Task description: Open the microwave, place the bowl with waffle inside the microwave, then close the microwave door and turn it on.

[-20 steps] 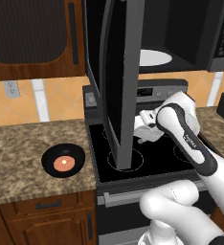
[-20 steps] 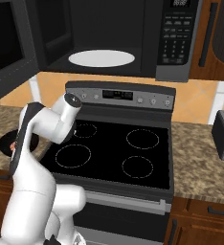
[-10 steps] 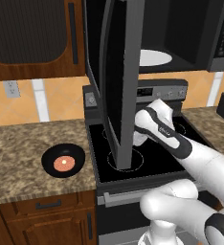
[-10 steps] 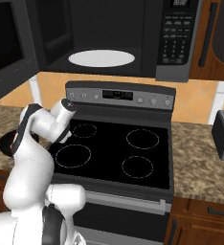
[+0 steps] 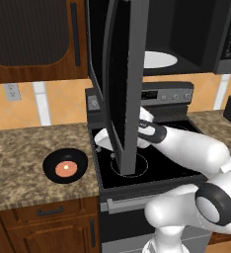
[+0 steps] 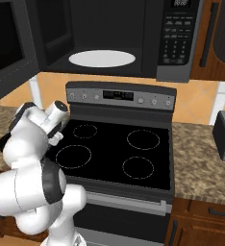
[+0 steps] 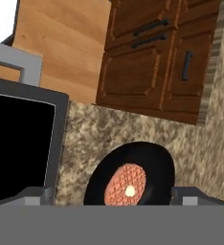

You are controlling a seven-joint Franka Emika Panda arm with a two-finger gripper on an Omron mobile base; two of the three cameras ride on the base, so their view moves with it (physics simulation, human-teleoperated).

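On the granite desk (image 5: 19,158) at 9 o'clock of the stove (image 5: 152,163) sits the bowl (image 5: 65,165), its waffle (image 7: 126,183) centred; the end effector (image 5: 101,142) hangs above the stove's left edge beside it, grip width I cannot tell; overhead, the microwave (image 6: 133,38) gapes, door (image 5: 122,84) swung out, turntable (image 6: 102,58) bare.

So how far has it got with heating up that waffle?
Done: the microwave door is swung wide open, showing the white turntable inside the microwave. In hand: the arm reaches left over the stove toward the bowl with waffle, which sits on the counter, not yet gripped. Left: lifting the bowl in, shutting the door, switching on.
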